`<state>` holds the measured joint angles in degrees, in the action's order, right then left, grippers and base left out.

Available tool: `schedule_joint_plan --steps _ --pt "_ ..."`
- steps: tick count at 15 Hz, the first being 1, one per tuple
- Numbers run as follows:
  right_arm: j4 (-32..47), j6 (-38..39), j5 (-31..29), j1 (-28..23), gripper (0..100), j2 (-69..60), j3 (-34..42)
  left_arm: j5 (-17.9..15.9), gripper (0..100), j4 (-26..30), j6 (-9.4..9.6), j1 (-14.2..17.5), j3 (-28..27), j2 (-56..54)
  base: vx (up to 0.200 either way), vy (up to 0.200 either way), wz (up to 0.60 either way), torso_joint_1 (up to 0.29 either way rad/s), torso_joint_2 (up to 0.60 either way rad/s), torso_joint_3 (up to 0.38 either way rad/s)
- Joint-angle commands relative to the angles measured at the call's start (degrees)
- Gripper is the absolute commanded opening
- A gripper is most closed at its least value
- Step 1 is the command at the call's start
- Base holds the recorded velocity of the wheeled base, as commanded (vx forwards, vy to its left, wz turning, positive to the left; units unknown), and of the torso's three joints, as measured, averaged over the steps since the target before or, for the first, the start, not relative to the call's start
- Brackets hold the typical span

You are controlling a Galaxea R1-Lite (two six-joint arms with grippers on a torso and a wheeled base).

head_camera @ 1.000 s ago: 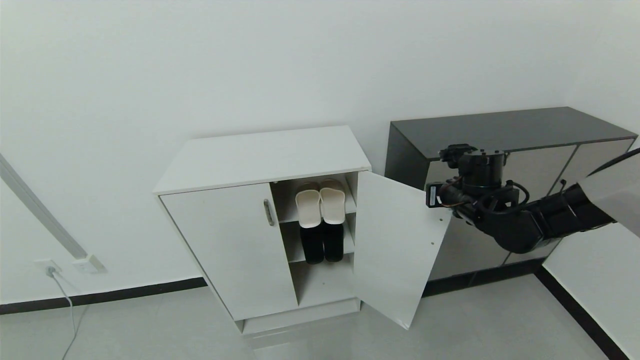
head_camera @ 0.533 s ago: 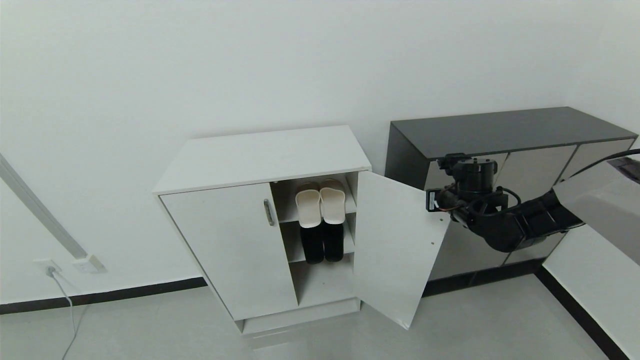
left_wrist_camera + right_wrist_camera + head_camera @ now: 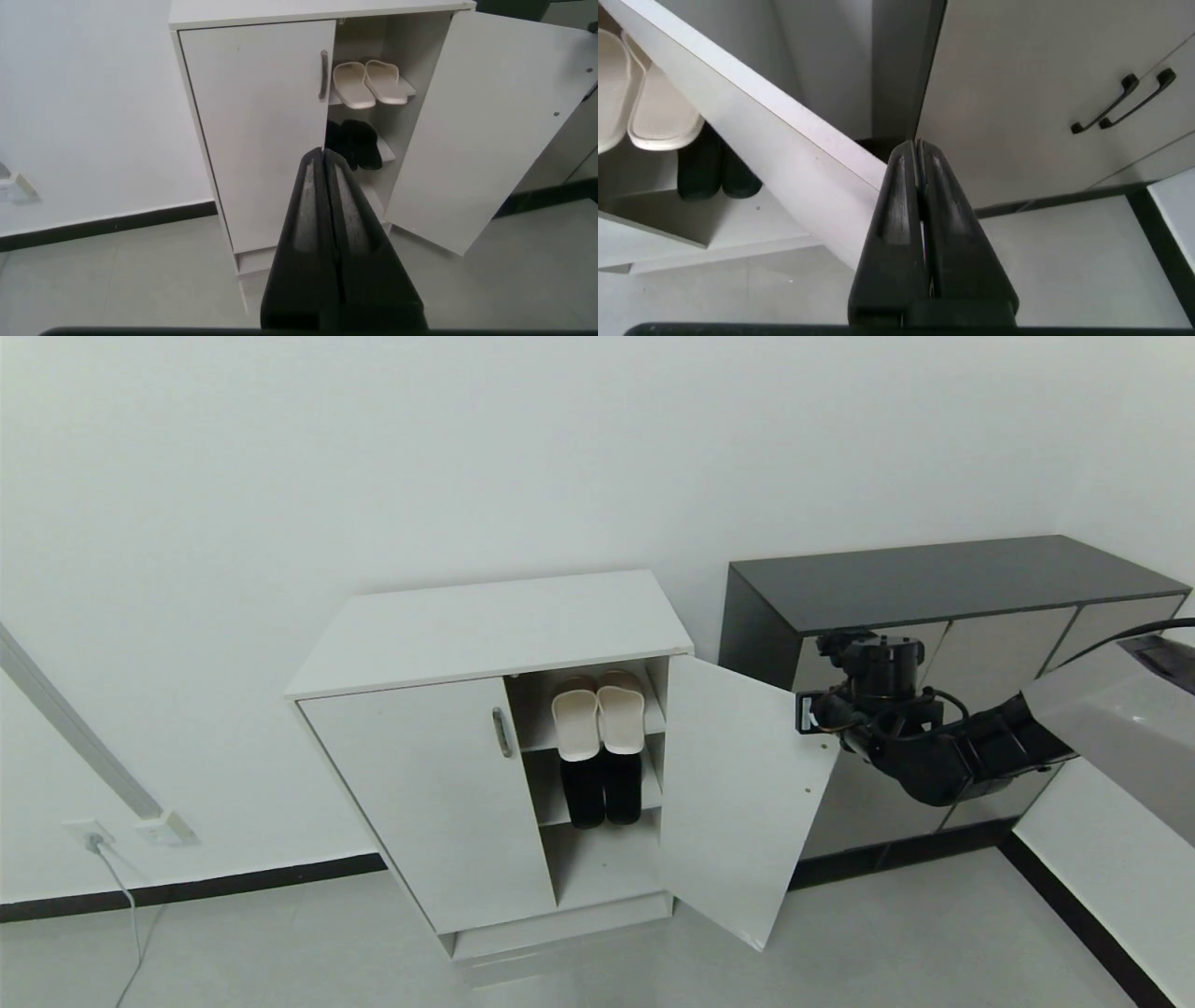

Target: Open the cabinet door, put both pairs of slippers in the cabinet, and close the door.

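- Head view showed my right claw (image 3: 805,712) at the free edge of the open door (image 3: 738,793), up near its top corner. I could not tell whether it was touching the panel.
- Its fingers (image 3: 898,196) were clenched together with nothing between them.
- My left claw (image 3: 324,159) was likewise pressed closed and empty. It was held well apart from the cabinet (image 3: 485,630) and pointed at its front.
- Done, as I judged it:
  - The door had been opened and both pairs of slippers were inside.
  - The white pair (image 3: 597,719) lay on the upper shelf, across the door from my right claw and about level with it.
  - The black pair (image 3: 602,793) sat on the shelf just beneath, lower than that claw.
- Left, as I judged it: only the closing. The door stood swung wide toward my right claw, so the next move called for a push on its outer face until it met the cabinet front.
- Counted:
  - Two pairs of slippers, four slippers in all.
  - Two cabinet doors, one open, and one shut door (image 3: 420,793) carrying a single handle (image 3: 501,733).
  - One dark sideboard (image 3: 934,574) just behind my right claw, with two dark pulls (image 3: 1120,98) on its front.
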<state>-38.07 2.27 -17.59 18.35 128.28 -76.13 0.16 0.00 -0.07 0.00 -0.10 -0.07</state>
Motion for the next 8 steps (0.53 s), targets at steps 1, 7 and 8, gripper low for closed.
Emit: schedule_joint_plan --steps 1,7,8 --pt "0.1 0.0 0.0 0.4 0 -0.5 0.5 0.0 0 0.0 -0.01 0.0 0.0 0.1 0.0 0.0 0.0 0.0 0.0 0.0" --pt "-0.5 1.5 -0.4 11.8 0 -10.1 11.8 0.0 0 0.0 -0.01 0.0 0.0 0.1 0.0 0.0 0.0 0.0 0.0 0.0" --pt "-1.2 1.5 -0.6 14.5 0 -12.2 13.6 0.0 0 0.0 -0.01 0.0 0.0 0.1 0.0 0.0 0.0 0.0 0.0 0.0"
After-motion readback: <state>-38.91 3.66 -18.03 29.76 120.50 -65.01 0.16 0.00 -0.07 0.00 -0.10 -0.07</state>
